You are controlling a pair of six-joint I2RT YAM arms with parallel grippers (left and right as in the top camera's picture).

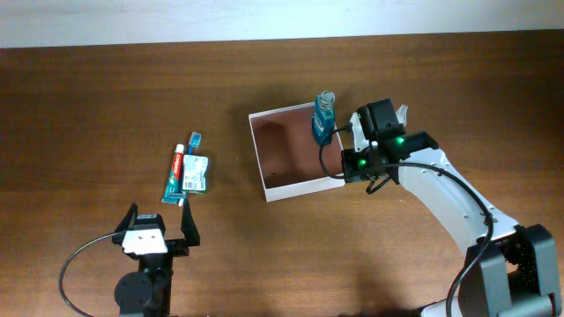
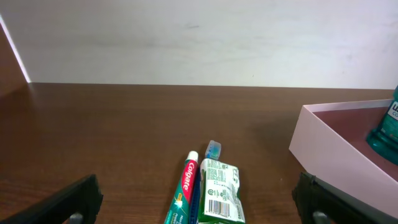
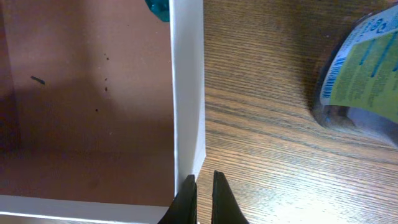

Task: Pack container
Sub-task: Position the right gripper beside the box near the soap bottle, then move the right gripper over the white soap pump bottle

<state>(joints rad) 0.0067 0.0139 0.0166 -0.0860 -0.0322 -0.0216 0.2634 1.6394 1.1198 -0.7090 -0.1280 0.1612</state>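
Right hand (image 3: 204,190) shut, square white-walled container (image 3: 186,93)

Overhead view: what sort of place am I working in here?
Probably a lab or test bench staged for packing toiletries: a wooden table against a plain white wall, with a toothpaste tube, a green packet and a shallow cardboard container holding a blue bottle.
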